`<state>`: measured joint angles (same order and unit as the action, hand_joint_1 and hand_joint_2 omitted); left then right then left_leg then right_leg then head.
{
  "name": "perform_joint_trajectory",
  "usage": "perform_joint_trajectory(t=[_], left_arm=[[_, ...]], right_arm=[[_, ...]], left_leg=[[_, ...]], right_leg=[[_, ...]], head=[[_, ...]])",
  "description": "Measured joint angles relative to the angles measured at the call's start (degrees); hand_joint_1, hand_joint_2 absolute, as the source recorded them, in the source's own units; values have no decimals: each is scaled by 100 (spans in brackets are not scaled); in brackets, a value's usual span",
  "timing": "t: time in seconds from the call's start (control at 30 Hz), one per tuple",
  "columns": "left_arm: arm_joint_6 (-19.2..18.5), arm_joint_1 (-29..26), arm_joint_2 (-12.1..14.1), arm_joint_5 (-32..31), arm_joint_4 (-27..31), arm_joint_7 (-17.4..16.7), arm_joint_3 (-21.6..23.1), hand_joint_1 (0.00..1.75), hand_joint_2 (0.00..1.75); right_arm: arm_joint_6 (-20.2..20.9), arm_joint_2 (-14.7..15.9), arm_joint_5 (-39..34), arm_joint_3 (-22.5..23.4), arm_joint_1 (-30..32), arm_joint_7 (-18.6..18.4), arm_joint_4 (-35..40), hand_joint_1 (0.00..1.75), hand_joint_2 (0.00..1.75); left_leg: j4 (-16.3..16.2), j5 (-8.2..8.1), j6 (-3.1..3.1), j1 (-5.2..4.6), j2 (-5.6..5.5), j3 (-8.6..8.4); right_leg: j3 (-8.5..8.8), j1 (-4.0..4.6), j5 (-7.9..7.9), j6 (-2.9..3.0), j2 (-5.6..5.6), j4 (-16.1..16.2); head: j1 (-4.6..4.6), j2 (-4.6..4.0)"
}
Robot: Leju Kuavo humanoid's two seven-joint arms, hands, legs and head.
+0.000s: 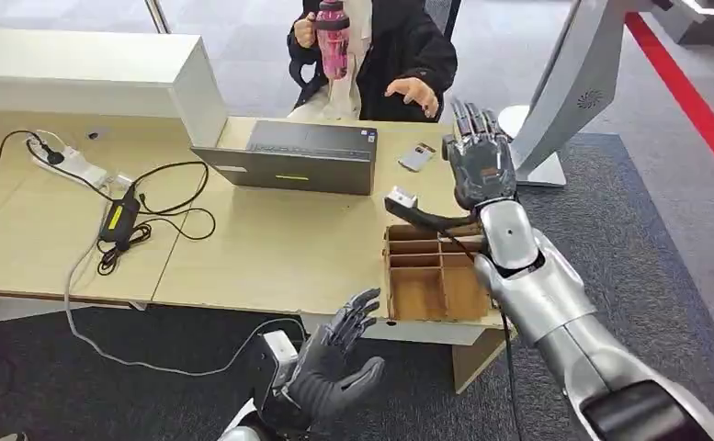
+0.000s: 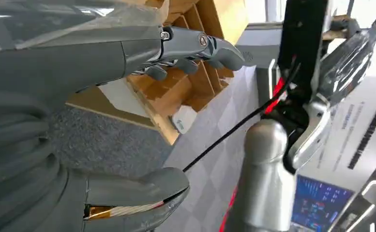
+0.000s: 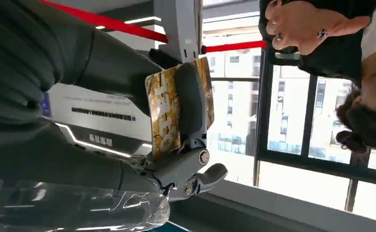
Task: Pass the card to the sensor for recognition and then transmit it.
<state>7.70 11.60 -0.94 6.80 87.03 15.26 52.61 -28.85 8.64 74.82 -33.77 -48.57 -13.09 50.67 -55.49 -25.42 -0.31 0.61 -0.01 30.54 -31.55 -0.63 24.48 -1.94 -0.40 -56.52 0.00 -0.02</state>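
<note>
While the card (image 3: 169, 113), a gold-patterned one, is sitting pinched between the thumb and fingers of the right hand (image 1: 480, 163), that hand is being held up high over the far right corner of the desk (image 1: 270, 248), fingers pointing upward, just in front of the seated person (image 1: 380, 55). From the wrist camera the card is standing edge-up against the bright windows, with the person's open hand (image 3: 299, 24) reaching toward it but not touching. I'd say the sensing step is likely behind us and the handover is what is being worked on now, though I cannot tell which object is the sensor; a small device (image 1: 417, 156) is lying on the desk near the laptop (image 1: 289, 158). The left hand (image 1: 339, 363) is hanging low by the desk's near edge, fingers spread and holding nothing. Next, the right hand needs to be carrying the card closer to the person's palm and loosening its pinch only once they are gripping it. A wooden divider box (image 1: 431, 276) is sitting below the raised arm.
</note>
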Motion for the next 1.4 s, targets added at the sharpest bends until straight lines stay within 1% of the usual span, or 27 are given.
perform_joint_trajectory(t=[0.1, 0.27, 0.37, 0.47, 0.7, 0.73, 0.77, 0.8, 0.83, 0.87, 0.9, 0.93, 1.03, 1.4], left_arm=[[-79, 21, -15, 4, -42, 0, 2, 0, 175], [-103, 34, -26, 11, -74, 2, 4, 0, 175], [-96, 40, -24, 22, -96, 20, 4, 0, 175], [-42, 51, -29, 41, -100, 28, 7, 0, 175], [92, 27, -92, 63, -140, 46, 87, 0, 175], [89, 27, -94, 63, -144, 59, 92, 0, 175], [89, 30, -94, 66, -155, 90, 92, 0, 175], [89, 35, -99, 72, -171, 127, 92, 0, 175], [87, 39, -112, 85, -192, 166, 90, 0, 175], [81, 41, -120, 85, -206, 192, 90, 0, 175], [76, 46, -120, 94, -225, 219, 90, 0, 175], [72, 50, -120, 98, -238, 236, 90, 0, 175], [59, 50, -123, 98, -278, 278, 90, 0, 175], [-24, 44, -138, 70, -345, 321, 87, 0, 175]], right_arm=[[140, -101, -248, -81, -419, 20, -432, 175, 175], [295, -302, -437, -175, -827, 57, -1001, 175, 175], [378, -427, -479, -234, -981, 35, -1294, 175, 175], [380, -529, -673, -271, -1112, -9, -1582, 175, 175], [417, -634, -827, -332, -1269, -63, -2059, 175, 175], [418, -639, -842, -339, -1281, -68, -2108, 157, 175], [415, -650, -851, -343, -1288, -79, -2145, 148, 175], [411, -652, -866, -346, -1291, -81, -2182, 40, 175], [400, -656, -881, -352, -1290, -90, -2219, 16, 175], [396, -663, -892, -357, -1289, -98, -2245, 10, 175], [385, -669, -903, -363, -1291, -107, -2274, 2, 175], [380, -674, -916, -368, -1291, -111, -2291, 0, 175], [359, -676, -956, -381, -1291, -116, -2363, 0, 175], [33, -678, -1190, -398, -1290, -107, -2536, 0, 175]], left_leg=[[0, 0, 0, 0, -1, 0], [0, 0, 0, 1, -1, 1], [0, 0, 0, 1, 0, 2], [0, 0, 0, 1, -1, 2], [-2, 0, 0, 0, -1, 2], [-2, 0, 0, 0, -1, 2], [-3, 0, 0, 0, -1, 1], [-2, 0, 0, 0, -1, 1], [-2, 0, 0, 0, -1, 1], [-3, 0, 0, 0, -1, 1], [-2, 0, 0, 0, 0, 1], [-2, 0, 0, 0, 0, 1], [-2, 0, 0, 1, -1, 1], [-3, 0, 0, 0, 0, 1]], right_leg=[[-1, 0, 0, 0, 0, 0], [-3, 1, 1, 1, 0, -1], [-5, 1, 1, 1, 0, -1], [-4, 1, 1, 0, 0, -1], [-4, 0, 0, 0, 0, 0], [-4, 0, 0, 0, 0, 1], [-4, 0, 0, 0, 0, 0], [-4, 0, 0, 0, 0, 0], [-5, 0, 0, 0, 0, 0], [-5, 0, 0, 0, 0, 0], [-5, 0, 0, 0, 0, 0], [-5, 1, 0, 0, 0, 0], [-5, 1, 0, 0, 0, 0], [-5, 0, 0, 0, 0, 0]], head=[[-2, 0], [0, 0], [-2, 0], [0, 0], [0, 0], [2, 2], [0, 0], [0, 0], [0, 0], [0, 0], [0, 0], [-2, 0], [0, 0], [0, 0]])
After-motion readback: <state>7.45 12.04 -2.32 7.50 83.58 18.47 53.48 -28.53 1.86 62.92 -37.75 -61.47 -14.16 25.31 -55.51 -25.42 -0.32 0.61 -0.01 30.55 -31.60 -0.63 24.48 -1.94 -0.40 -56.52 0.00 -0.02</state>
